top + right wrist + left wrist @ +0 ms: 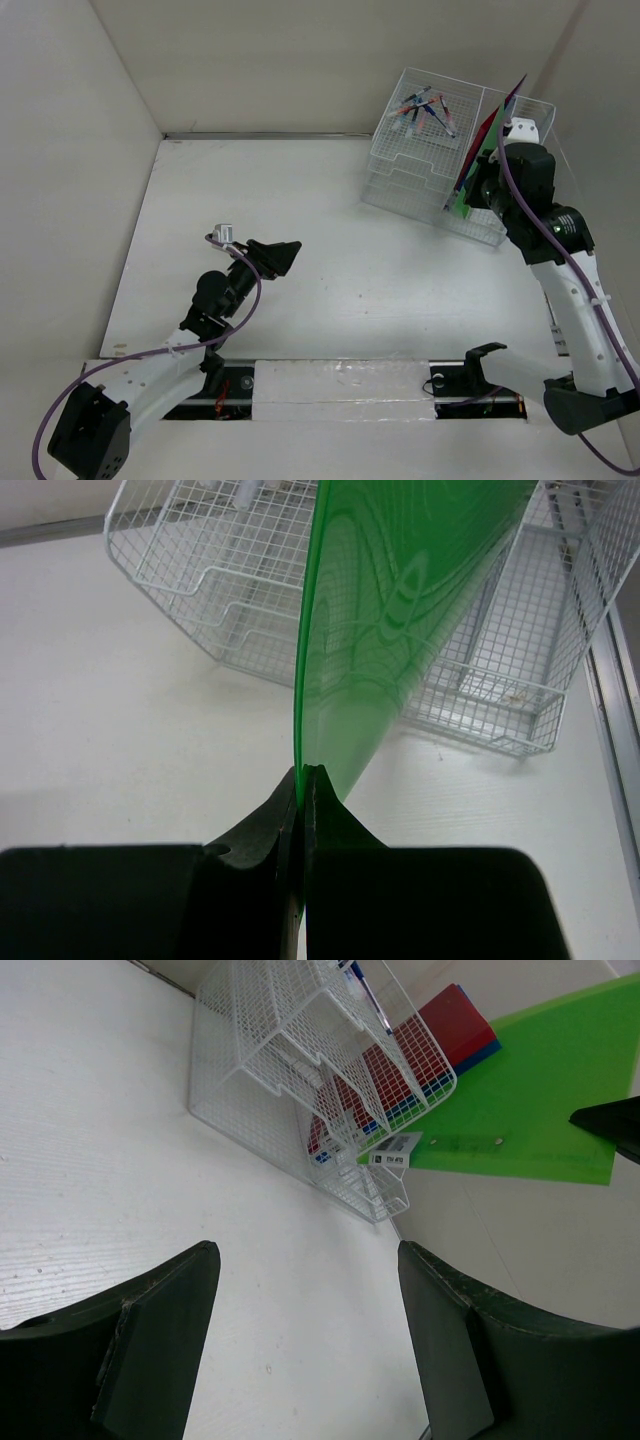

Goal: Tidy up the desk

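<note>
The desk [300, 190] is a wide white tabletop. A wire-mesh organizer [440, 165] stands at its far right, with pens [425, 108] in the top tray and a red folder [482, 138] upright in the right slot. My right gripper [478, 190] is shut on the edge of a green plastic folder [400, 610], held upright at the organizer's right slot; its jaws pinch the sheet [303, 775]. My left gripper [288, 256] is open and empty above the desk's middle, aimed at the organizer [300, 1070]. The green folder [530, 1110] shows there too.
Upright white panels [90, 150] wall in the desk at left, back and right. Red and blue folders [440, 1030] lean inside the organizer. A white strip [340, 385] runs along the near edge between the arm bases.
</note>
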Controlling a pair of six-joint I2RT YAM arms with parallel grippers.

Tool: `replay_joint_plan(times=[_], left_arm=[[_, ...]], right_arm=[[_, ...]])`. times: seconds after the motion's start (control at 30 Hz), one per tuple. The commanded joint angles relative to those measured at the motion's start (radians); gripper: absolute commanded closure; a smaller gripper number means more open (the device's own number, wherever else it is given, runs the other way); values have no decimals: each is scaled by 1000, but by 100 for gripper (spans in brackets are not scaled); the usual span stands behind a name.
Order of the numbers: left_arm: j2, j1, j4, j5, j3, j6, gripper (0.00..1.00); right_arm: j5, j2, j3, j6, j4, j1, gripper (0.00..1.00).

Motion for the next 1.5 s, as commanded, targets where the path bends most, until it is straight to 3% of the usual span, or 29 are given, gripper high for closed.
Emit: replay_joint_plan(times=[0.0, 0.4, 1.1, 1.47], left_arm=[[-5, 4, 61, 18, -14, 3, 32], [-9, 4, 56, 9, -14, 3, 32], [-8, 4, 55, 12, -14, 4, 32], [1, 4, 58, 4, -15, 4, 32]], right_arm=[[-57, -19, 70, 4, 118, 30, 100], [-52, -2, 119, -15, 106, 12, 100], [-193, 110, 131, -41, 220, -197, 100], [-446, 220, 168, -12, 247, -387, 100]])
